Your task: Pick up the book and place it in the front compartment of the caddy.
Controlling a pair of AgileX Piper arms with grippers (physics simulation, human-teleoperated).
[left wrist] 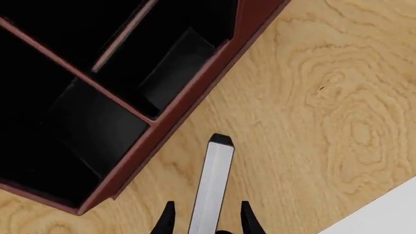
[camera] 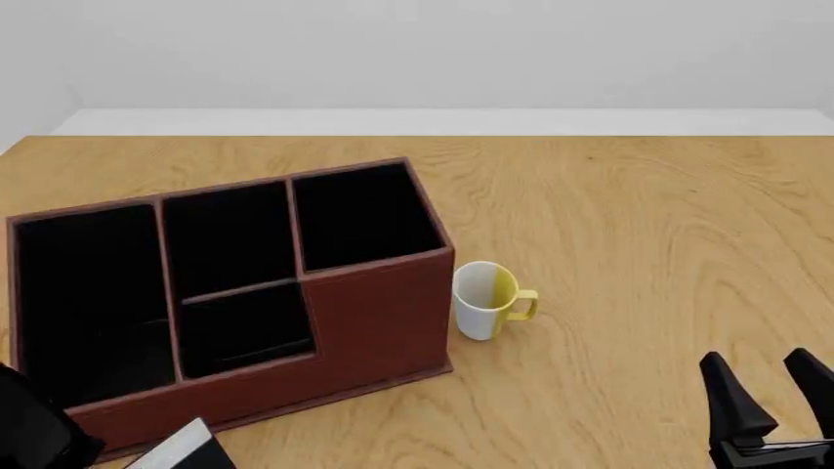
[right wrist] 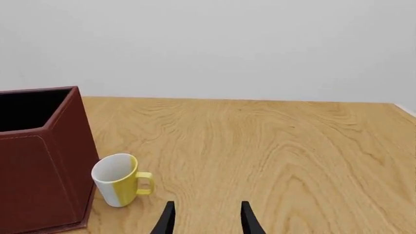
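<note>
The book (left wrist: 212, 187) is seen edge-on in the left wrist view, its white page-edge band facing the camera and a black cover corner at its far end. It is between the two dark fingertips of the left hand (left wrist: 205, 219), which is open around the book's near end. The book stands on the wooden tabletop (left wrist: 325, 112), just outside the reddish-brown outer wall of the caddy (left wrist: 195, 92), and does not lie in any compartment. In the front view the book (camera: 183, 449) appears at the lower edge, just in front of the caddy's lowered front wall, with part of the left arm beside it at the corner of the frame.

The caddy (camera: 378, 313) is shown standing on the tabletop (camera: 626, 215) at the left, its black interior split by dividers into four sections. A white-and-yellow mug (camera: 487, 300) stands upright just beside the caddy's right end, handle turned away from the box.

The right hand (camera: 769, 391) is held above bare tabletop at the lower right, well apart from the mug; its fingers are spread and nothing is gripped between them (right wrist: 205, 219).
</note>
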